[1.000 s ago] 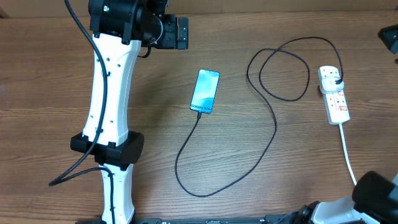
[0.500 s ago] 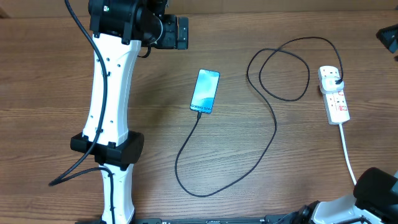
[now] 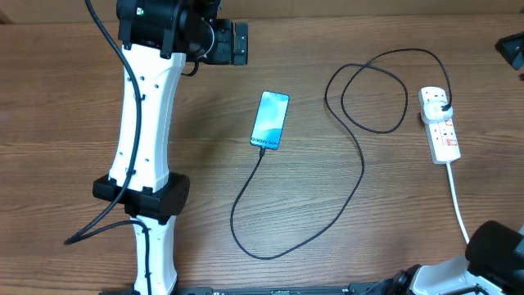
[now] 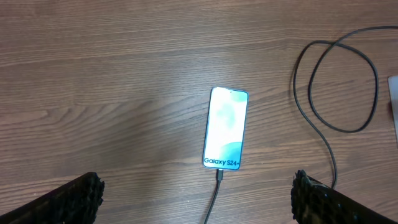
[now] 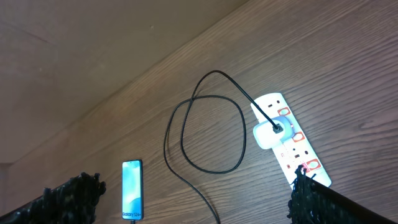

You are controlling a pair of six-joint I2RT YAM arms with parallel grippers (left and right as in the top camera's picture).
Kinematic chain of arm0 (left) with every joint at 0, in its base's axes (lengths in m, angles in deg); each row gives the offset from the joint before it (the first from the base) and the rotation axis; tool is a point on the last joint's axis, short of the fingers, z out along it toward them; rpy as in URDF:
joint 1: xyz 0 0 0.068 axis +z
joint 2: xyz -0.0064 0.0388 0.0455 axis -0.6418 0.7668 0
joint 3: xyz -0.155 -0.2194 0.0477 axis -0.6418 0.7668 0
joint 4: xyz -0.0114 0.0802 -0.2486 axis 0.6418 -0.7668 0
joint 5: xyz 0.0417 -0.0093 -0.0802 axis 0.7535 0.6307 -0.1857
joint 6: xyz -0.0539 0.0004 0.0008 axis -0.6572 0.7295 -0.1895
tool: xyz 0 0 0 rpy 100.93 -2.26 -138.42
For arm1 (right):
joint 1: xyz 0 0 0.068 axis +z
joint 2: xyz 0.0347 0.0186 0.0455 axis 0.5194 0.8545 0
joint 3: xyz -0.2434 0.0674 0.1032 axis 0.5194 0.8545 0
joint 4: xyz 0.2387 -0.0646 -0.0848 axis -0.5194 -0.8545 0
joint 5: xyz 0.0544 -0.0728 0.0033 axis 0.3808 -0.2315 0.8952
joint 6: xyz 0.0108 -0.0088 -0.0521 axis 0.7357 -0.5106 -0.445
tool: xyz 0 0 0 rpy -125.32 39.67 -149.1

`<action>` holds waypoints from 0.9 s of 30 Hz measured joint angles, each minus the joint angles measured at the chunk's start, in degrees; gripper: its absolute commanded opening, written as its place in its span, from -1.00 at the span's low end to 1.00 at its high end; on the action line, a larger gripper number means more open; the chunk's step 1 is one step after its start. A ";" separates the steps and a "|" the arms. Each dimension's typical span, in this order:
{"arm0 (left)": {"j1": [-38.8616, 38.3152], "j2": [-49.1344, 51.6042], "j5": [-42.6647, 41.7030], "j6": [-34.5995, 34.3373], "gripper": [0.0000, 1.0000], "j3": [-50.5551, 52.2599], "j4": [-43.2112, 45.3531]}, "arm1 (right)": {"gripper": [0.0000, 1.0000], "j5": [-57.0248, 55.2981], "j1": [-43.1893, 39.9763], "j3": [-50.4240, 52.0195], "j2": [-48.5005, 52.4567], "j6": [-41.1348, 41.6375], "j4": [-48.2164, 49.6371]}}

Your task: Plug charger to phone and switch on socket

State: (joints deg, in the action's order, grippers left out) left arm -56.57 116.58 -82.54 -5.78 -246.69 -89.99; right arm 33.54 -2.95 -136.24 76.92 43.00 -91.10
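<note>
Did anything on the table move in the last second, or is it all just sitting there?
Hardly anything. Only the right arm, at the lower right edge, seems to have shifted slightly upward in the overhead view. The phone, cable, power strip and left arm stayed put. Nothing was grabbed or let go.

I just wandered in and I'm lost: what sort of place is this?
Probably a robotics lab or test bench, not a home. A white robot arm stands at a plain wooden table, and the only things laid out are a phone, its charger and a power strip, like a set exercise.
</note>
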 measured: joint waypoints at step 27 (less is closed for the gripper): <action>0.02 -16.02 8.35 0.04 1.00 24.17 23.80 | 1.00 0.02 0.00 0.00 0.00 0.02 -0.02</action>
State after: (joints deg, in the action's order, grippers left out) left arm -56.55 100.56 -74.19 -5.73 -222.52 -66.19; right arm 33.56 -2.95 -136.24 76.92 43.02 -91.12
